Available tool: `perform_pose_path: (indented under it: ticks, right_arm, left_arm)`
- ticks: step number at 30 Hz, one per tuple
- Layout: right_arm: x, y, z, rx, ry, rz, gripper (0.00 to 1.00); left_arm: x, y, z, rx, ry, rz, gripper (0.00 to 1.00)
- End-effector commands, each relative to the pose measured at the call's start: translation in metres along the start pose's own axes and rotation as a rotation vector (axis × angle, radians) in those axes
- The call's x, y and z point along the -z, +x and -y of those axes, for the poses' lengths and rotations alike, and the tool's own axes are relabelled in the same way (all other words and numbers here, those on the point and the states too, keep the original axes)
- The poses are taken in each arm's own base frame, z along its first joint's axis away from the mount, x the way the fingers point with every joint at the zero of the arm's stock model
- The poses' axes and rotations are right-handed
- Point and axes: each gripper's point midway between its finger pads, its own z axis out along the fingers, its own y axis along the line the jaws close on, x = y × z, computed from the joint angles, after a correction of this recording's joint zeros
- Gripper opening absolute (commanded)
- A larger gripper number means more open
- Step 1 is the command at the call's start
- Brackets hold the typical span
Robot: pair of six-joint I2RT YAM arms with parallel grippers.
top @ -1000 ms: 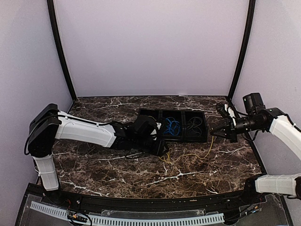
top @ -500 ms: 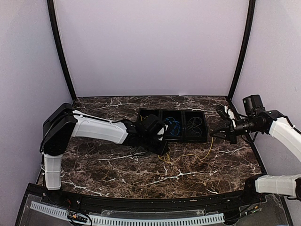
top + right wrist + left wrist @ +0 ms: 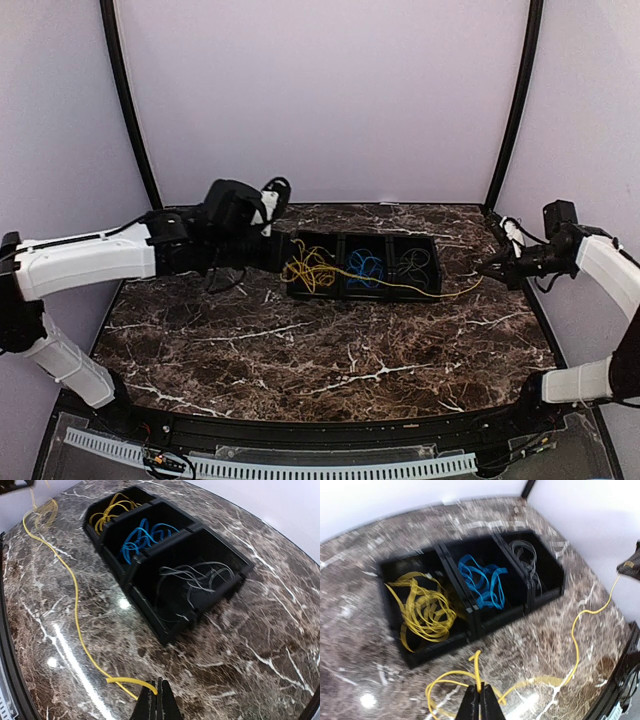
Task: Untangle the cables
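Nearest you, over the marbled table [image 3: 300,370], a single yellow cable [image 3: 76,597] is strung between your two arms. Your right gripper [image 3: 157,692], out at the right edge, is pinched fully together on one end of it, with a short tail curling out beside the fingertips. Your left gripper [image 3: 480,690], raised at the left, is clamped just as tight on the strand further along, where it bunches into a few loose loops. Between the two grips the cable sags and wanders rather than running straight, so judge it very light, limp and springy. It will likely keep its kinks and slide through a weak pinch. Take hold close to an end or just beside a crossing, not mid-span, and pull slowly. Further back sits the black three-compartment tray [image 3: 150,612], and seen from above the strung strand crosses its near side. The left compartment holds a yellow coil [image 3: 425,612], the middle a blue coil [image 3: 482,580], and the right a thin dark coil [image 3: 195,577], each walled off from its neighbour. Watch the loops at your left gripper: they hang near the yellow coil and could, I judge, snag it.
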Motion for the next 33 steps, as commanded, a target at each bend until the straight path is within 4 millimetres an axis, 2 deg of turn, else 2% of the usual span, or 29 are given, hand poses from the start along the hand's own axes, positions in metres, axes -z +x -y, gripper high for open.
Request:
perform_pose_path:
  ticks: [1, 6, 9, 12, 15, 19, 21, 24, 26, 30, 32, 33]
  right_arm:
    - [0.014, 0.014, 0.041, -0.036, 0.066, -0.025, 0.00]
    - [0.021, 0.027, 0.077, -0.121, 0.105, -0.042, 0.00]
    - [0.023, 0.024, 0.088, -0.121, 0.130, -0.041, 0.00]
    - [0.025, 0.003, 0.087, -0.094, 0.125, 0.006, 0.00]
    - [0.017, -0.026, 0.075, -0.022, 0.114, 0.006, 0.00]
    - [0.001, -0.085, 0.044, 0.099, 0.064, 0.061, 0.00]
    - [-0.011, -0.121, 0.020, 0.160, 0.006, 0.101, 0.00]
    - [-0.032, -0.166, -0.002, 0.218, -0.059, 0.141, 0.00]
    - [-0.051, -0.191, -0.014, 0.256, -0.089, 0.152, 0.00]
    - [-0.098, -0.226, -0.030, 0.291, -0.138, 0.149, 0.00]
    - [-0.122, -0.240, -0.035, 0.288, -0.158, 0.148, 0.00]
    - [-0.141, -0.241, -0.035, 0.277, -0.174, 0.133, 0.00]
  left_arm:
    - [0.074, -0.030, -0.067, -0.001, -0.212, 0.116, 0.00]
    - [0.128, -0.043, -0.123, 0.034, -0.365, 0.187, 0.00]
    - [0.151, -0.049, -0.139, 0.049, -0.405, 0.224, 0.00]
    - [0.155, -0.049, -0.141, 0.051, -0.406, 0.230, 0.00]
    - [0.147, -0.053, -0.134, 0.062, -0.360, 0.237, 0.00]
    - [0.132, -0.070, -0.116, 0.067, -0.260, 0.265, 0.00]
    - [0.130, -0.087, -0.110, 0.060, -0.239, 0.296, 0.00]
    - [0.134, -0.122, -0.099, 0.037, -0.220, 0.362, 0.00]
    - [0.136, -0.143, -0.094, 0.021, -0.213, 0.393, 0.00]
    - [0.137, -0.181, -0.081, -0.002, -0.179, 0.454, 0.00]
    - [0.137, -0.196, -0.076, -0.004, -0.164, 0.482, 0.00]
    - [0.137, -0.201, -0.073, -0.006, -0.151, 0.495, 0.00]
